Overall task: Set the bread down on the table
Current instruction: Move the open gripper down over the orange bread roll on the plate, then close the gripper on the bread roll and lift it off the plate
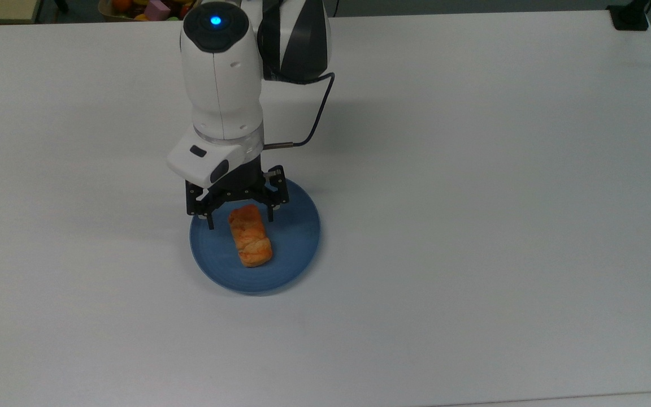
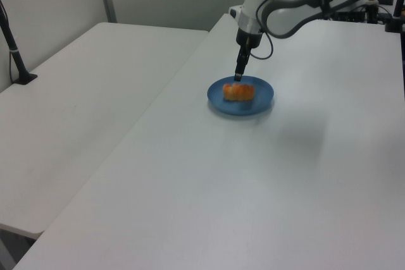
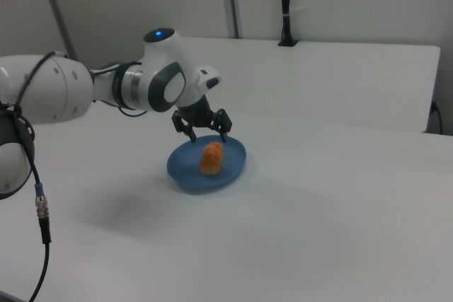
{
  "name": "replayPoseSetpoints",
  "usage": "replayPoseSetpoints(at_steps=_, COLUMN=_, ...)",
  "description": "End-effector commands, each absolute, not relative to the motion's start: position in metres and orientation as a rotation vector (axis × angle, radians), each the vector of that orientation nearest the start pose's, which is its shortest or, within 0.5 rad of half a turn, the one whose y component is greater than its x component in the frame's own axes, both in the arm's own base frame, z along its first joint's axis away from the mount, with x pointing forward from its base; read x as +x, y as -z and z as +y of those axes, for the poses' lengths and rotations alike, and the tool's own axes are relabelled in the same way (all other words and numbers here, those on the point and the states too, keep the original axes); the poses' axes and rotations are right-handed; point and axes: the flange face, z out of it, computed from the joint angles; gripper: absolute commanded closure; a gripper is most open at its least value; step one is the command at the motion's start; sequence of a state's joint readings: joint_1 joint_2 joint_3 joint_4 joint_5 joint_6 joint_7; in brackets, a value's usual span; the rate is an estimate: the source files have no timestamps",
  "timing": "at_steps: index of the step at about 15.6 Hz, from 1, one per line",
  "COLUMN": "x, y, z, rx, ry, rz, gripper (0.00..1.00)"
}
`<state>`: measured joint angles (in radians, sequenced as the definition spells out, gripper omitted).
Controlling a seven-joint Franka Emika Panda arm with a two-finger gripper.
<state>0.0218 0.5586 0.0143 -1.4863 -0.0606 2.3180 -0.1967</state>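
The bread (image 1: 250, 236), a golden-orange braided roll, lies on a round blue plate (image 1: 297, 249) in the middle of the white table (image 1: 472, 226). My gripper (image 1: 241, 223) is open and points down over the plate's far side. Its two fingers stand on either side of the bread's far end in the top view, and I cannot tell whether they touch it. In the left view the gripper (image 2: 238, 77) hangs just above the bread (image 2: 238, 92). In the right view the gripper (image 3: 209, 136) is spread just behind the bread (image 3: 211, 158) on the plate (image 3: 191, 175).
A box of colourful items (image 1: 150, 8) sits beyond the table's far edge at the top view's left. A black clamp (image 1: 630, 17) holds the far right corner. A second white table (image 2: 82, 93) with a black post (image 2: 16, 55) adjoins at the left view's left.
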Motion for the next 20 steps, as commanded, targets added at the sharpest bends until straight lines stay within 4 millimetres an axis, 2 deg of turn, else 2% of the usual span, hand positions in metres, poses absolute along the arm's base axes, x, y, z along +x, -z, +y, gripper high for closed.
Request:
replayPoseSetpoints(at_steps=1, x=0.734, y=-0.363, z=0.027, rx=-3.142, ry=0.443, rz=-0.466, gripper=0.0)
replayPoseSetpoints(at_steps=6, x=0.731, y=-0.335, z=0.028, rx=-3.146, ry=0.385, rz=-0.459, gripper=0.0)
replayPoseSetpoints(at_steps=9, x=0.732, y=-0.333, z=0.029, rx=-3.146, ry=0.424, rz=-0.492, gripper=0.01)
replayPoseSetpoints(at_steps=17, x=0.724, y=-0.317, z=0.029, rx=-3.147, ry=0.371, rz=-0.531, gripper=0.61)
replayPoseSetpoints(at_steps=19, x=0.724, y=-0.32, z=0.029, rx=-3.147, ry=0.371, rz=-0.531, gripper=0.67)
replayPoseSetpoints(at_steps=20, x=0.724, y=-0.322, z=0.028, rx=-3.149, ry=0.366, rz=-0.536, gripper=0.67)
